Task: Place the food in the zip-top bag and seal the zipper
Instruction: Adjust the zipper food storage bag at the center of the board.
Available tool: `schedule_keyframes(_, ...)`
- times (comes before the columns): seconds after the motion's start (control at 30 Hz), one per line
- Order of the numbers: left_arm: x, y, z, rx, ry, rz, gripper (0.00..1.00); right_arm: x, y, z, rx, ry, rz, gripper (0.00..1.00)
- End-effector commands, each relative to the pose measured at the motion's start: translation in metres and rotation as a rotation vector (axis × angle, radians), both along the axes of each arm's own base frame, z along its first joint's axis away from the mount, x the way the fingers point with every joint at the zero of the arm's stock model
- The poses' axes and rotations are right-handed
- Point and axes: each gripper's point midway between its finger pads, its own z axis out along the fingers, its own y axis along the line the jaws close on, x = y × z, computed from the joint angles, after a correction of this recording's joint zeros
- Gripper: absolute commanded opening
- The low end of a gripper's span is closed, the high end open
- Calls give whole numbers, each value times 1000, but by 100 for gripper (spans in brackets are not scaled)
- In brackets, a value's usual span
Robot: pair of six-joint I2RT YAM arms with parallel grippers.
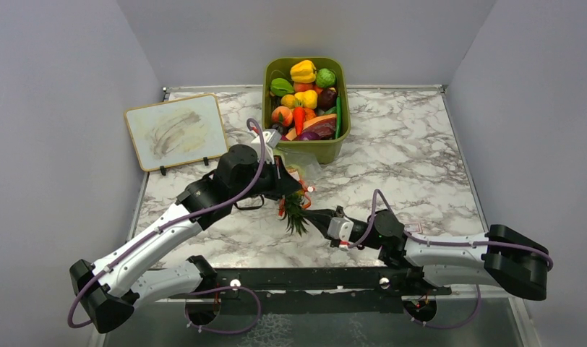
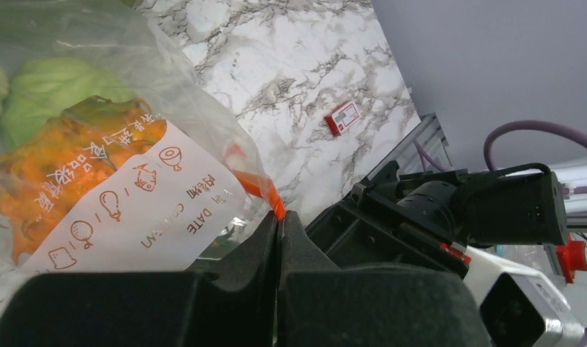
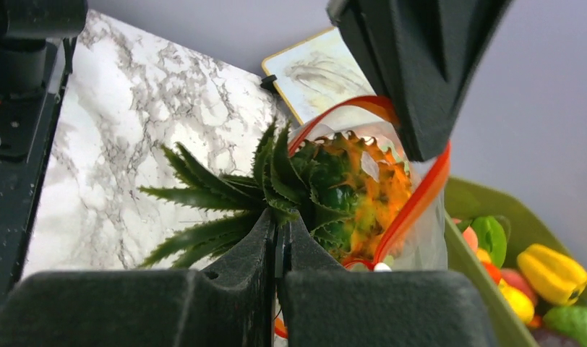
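Observation:
The clear zip-top bag (image 2: pixel 196 108) with its white label (image 2: pixel 146 210) is held up over mid table, and my left gripper (image 2: pixel 280 215) is shut on its orange-red zipper (image 2: pixel 258 186). Inside it I see a light-green ball (image 2: pixel 56 90) and an orange bumpy fruit (image 2: pixel 66 166). In the right wrist view that fruit (image 3: pixel 366 188) sits in the bag's mouth, ringed by the zipper (image 3: pixel 413 206), with its green leaves (image 3: pixel 225 195) sticking out. My right gripper (image 3: pixel 281 225) is shut on those leaves. From above, both grippers meet: left (image 1: pixel 299 186), right (image 1: pixel 305 213).
An olive-green bin (image 1: pixel 327 148) full of toy produce stands just behind the bag. A small whiteboard (image 1: pixel 176 130) leans at the back left. A small red tag (image 1: pixel 412 228) lies on the marble table near the right arm.

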Motion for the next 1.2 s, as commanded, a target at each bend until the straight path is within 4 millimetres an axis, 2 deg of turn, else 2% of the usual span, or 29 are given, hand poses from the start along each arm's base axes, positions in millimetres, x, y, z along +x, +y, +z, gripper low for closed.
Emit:
schedule_keyframes(0.0,-17,-8,36,-102,-91,-108,0,23,-16,-10,95,189,-155,1)
schedule_keyframes(0.1,-15,-9,35,-110,-100,-103,0,14,-8,-18,65,206,-92,1)
schedule_keyframes(0.23,-19,-12,38,-152,-89,-115,0,17,-4,-10,89,212,-97,1)
schedule_keyframes(0.3,-21,-12,38,-156,-90,-127,0,27,-8,1,131,197,-151,1)
schedule_keyframes(0.47,-24,-5,21,-63,-111,-158,0,43,-16,25,218,196,-244,1)
schedule_keyframes(0.63,-16,15,17,68,-193,-122,0,46,-47,39,316,198,-327,1)
schedule_keyframes(0.7,-15,21,19,94,-222,-112,0,42,-50,45,307,187,-313,1)
schedule_keyframes(0.77,-16,22,25,88,-243,-119,0,31,-36,42,227,164,-233,1)
schedule_keyframes(0.87,-24,11,41,7,-215,-157,0,14,-3,8,21,206,-85,1)
schedule_keyframes(0.93,-34,-1,52,-73,-179,-217,0,8,7,0,-10,252,-39,1)
schedule_keyframes(1.07,-42,-7,59,-107,-151,-261,0,22,2,25,119,355,-121,1)
schedule_keyframes(1.17,-31,2,65,-83,-185,-178,0,27,2,43,132,415,-153,7)
